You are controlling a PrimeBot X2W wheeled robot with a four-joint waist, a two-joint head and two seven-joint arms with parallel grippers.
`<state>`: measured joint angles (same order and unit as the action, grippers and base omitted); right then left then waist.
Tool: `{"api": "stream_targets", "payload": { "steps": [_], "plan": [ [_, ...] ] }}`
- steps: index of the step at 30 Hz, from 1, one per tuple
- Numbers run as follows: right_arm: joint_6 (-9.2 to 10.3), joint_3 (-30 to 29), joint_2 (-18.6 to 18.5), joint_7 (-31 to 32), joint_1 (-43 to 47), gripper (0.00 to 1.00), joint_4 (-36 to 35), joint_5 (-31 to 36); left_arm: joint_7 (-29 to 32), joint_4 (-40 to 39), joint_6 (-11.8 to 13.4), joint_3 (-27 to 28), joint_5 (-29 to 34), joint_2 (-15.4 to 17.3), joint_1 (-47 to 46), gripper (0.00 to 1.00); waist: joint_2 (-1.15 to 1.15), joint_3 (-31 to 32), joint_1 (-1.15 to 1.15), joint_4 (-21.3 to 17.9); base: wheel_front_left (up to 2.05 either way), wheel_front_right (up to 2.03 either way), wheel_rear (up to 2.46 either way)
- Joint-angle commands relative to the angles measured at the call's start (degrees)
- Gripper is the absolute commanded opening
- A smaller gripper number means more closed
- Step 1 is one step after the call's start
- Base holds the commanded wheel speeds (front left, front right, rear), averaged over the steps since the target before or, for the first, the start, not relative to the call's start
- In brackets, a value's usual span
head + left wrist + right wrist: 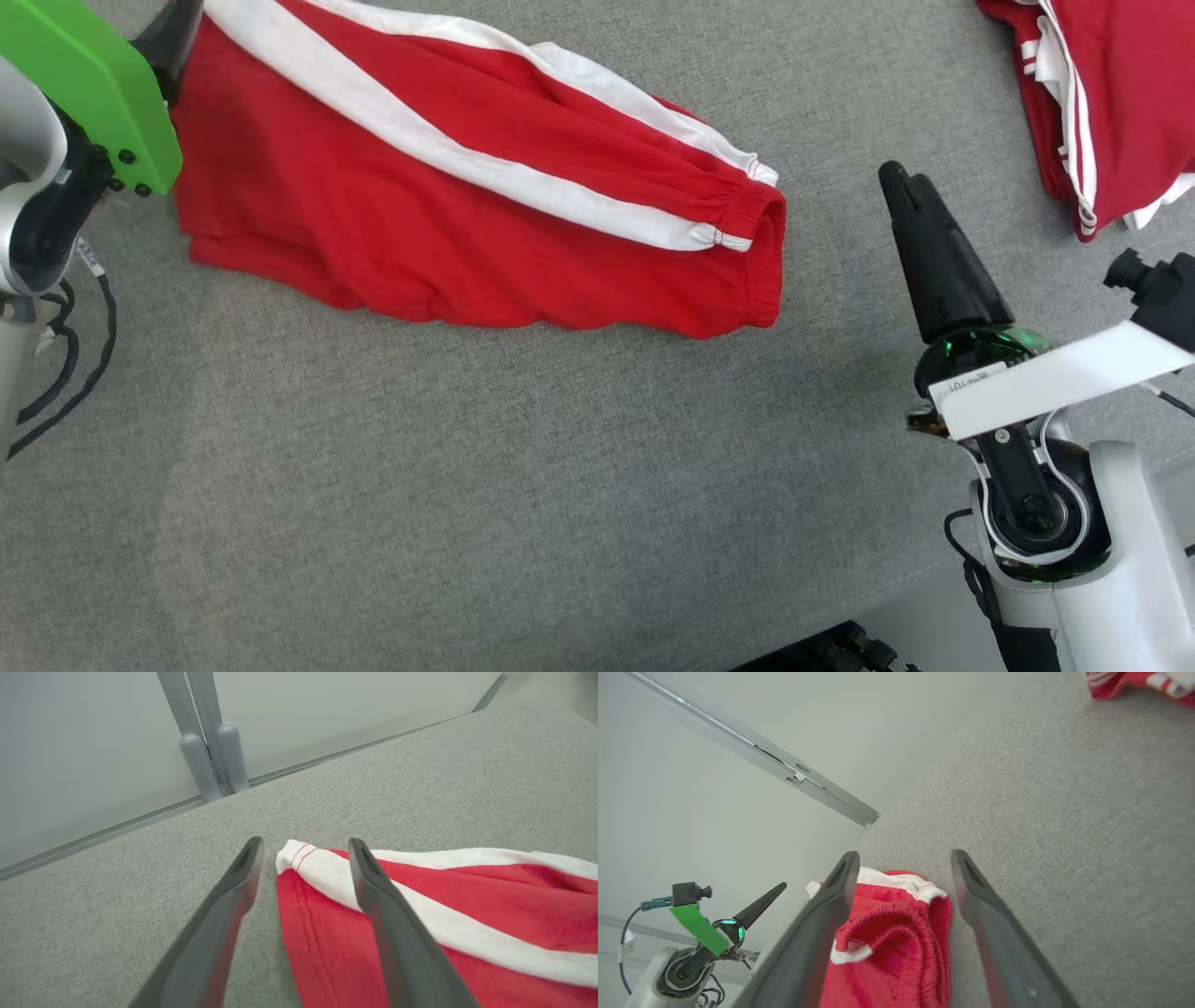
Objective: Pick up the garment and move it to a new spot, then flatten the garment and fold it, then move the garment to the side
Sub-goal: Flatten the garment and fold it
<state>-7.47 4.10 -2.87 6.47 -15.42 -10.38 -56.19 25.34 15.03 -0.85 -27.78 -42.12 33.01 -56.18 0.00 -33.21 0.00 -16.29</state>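
Left claw (304,844) open, empty: one finger over the red garment's (467,196) white-edged corner, the other over bare grey worktop (467,485); contact with the cloth can't be told. Right claw (904,856) open, empty, pointed at the gathered cuff (896,933). Head view has the right claw's fingers edge-on, reading as one spike; its wrist view shows the gap. Left wrist view adds two grey posts (215,760) behind the worktop edge. Right wrist view adds a wall rail (784,770). In head view the left arm's green plate (103,84) is beside the garment's upper-left end. Garment lies slantwise, upper middle of the worktop. Count: two claws, two white stripes (448,154), two red garments, the second a pile (1111,103) at top right, well apart.
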Motion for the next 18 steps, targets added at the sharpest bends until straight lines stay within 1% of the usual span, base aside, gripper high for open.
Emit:
{"api": "stream_targets", "payload": {
  "steps": [1, 5, 6, 9, 10, 12, 14, 16, 18],
  "plan": [
    [-0.04, -0.4, -0.1, -1.1, -0.4, 1.0, 0.3, 4.3, -1.4, 0.1, -0.3, 0.5, 0.5, -0.2, -0.3, 1.0, 0.0, 0.6, 0.0, -0.1, 0.0, 0.0, 0.0],
    [-0.03, -2.0, -0.6, -6.6, 0.5, 1.0, 2.2, 22.6, -7.0, 0.0, -0.2, 1.2, 1.6, 0.4, 3.1, 1.0, 0.0, 3.0, 0.0, 0.0, 0.0, 0.0, 0.0],
    [-0.03, -2.5, -0.9, -8.9, 0.9, 1.0, 3.1, 28.1, -9.6, -0.5, 0.3, 1.8, 2.0, 0.6, 4.5, 1.0, 0.0, 4.1, 0.0, 0.1, 0.0, 0.0, 0.0],
    [-0.03, -4.0, -1.0, -15.3, 2.7, 1.0, 5.9, 39.2, -17.1, -2.9, 2.0, 3.0, 3.1, 0.7, 9.9, 1.0, 0.0, 7.0, 0.0, 0.7, 0.0, 0.0, 0.0],
    [-0.03, -4.8, -1.1, -17.7, 3.3, 1.0, 7.0, 42.7, -20.7, -4.0, 2.9, 3.5, 3.6, 0.1, 12.7, 1.0, 0.0, 8.4, 0.0, 1.2, 0.0, 0.0, 0.0],
    [-0.03, -6.5, -1.2, -20.5, 5.0, 1.0, 8.9, 48.1, -26.8, -5.7, 4.5, 3.7, 4.9, -0.9, 18.5, 1.0, 0.0, 10.8, 0.0, 2.2, 0.0, 0.0, 0.0],
    [-0.02, -8.0, -1.0, -21.5, 7.0, 1.0, 10.5, 51.4, -32.6, -7.0, 6.4, 4.1, 5.4, -2.4, 24.5, 1.0, 0.0, 13.4, 0.0, 3.3, 0.0, 0.0, 0.0],
    [0.0, -10.3, -1.0, -21.7, 8.3, 1.0, 9.7, 52.5, -37.2, -7.9, 7.7, 4.0, 5.7, -4.0, 30.1, 1.0, 0.0, 15.7, 0.0, 4.6, 0.0, 0.0, 0.0],
    [-0.01, -12.0, -0.7, -21.6, 10.6, 1.0, 8.1, 53.4, -39.7, -8.2, 9.2, 4.3, 6.9, -5.8, 35.4, 1.0, 0.0, 17.9, 0.0, 5.8, 0.0, 0.0, 0.0]
  ]
}}
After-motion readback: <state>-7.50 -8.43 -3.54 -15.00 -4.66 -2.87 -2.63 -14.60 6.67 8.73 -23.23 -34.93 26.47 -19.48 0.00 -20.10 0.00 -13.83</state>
